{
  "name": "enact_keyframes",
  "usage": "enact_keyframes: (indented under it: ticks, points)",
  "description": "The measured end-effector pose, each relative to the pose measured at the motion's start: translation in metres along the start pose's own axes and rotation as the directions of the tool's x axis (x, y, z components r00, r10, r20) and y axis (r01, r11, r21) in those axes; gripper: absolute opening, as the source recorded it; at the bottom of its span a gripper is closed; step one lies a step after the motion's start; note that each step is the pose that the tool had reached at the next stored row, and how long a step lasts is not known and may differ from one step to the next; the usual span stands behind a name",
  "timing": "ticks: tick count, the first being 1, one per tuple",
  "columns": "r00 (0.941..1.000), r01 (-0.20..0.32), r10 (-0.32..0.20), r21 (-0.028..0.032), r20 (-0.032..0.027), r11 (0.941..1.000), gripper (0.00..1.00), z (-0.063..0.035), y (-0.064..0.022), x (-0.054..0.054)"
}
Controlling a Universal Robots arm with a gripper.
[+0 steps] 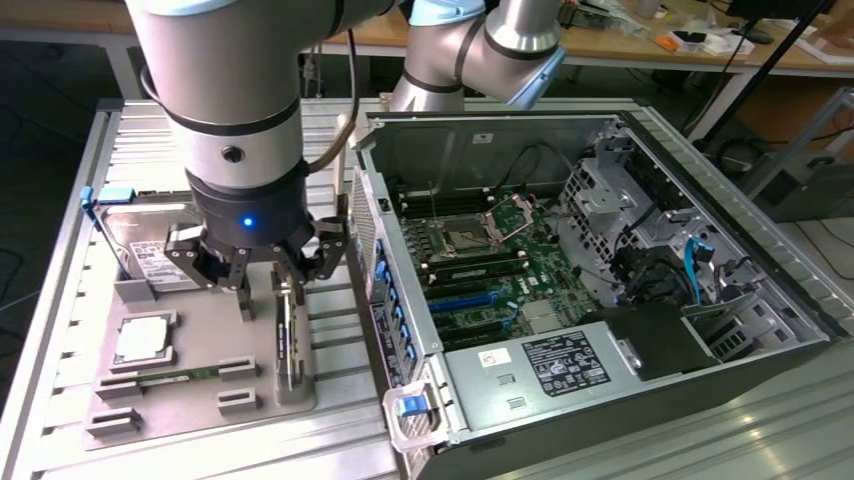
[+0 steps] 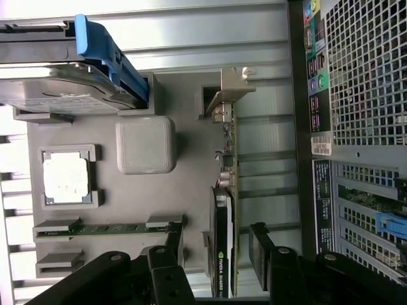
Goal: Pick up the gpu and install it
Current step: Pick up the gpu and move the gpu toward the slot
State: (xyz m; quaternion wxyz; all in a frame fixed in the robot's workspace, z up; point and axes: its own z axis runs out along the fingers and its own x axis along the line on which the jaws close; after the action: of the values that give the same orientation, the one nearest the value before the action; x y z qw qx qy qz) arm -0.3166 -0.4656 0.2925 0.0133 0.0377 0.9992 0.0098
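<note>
The gpu stands on its long edge in a slot at the exterior view's right side of the grey holder tray. The wrist view shows the gpu as a thin green card with a black shroud and a silver end bracket at its far end. My gripper hangs just above it, open, with one finger on each side of the card's shroud end. In the wrist view the gripper straddles the card, and its black fingers stand apart from it.
The tray also holds a hard drive in a blue-handled caddy, a processor and a thin memory stick. An open computer case with its motherboard lies close beside the tray on the exterior view's right.
</note>
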Motion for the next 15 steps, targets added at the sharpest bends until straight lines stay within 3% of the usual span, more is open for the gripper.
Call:
enact_keyframes:
  ticks: [7, 15]
  points:
    - [1.0000, 0.000, 0.000, 0.0035, 0.0002, 1.0000, 0.54, 0.0042, -0.0005, 0.001]
    - [1.0000, 0.000, 0.000, 0.0094, 0.0005, 1.0000, 0.54, 0.0267, -0.0042, 0.003]
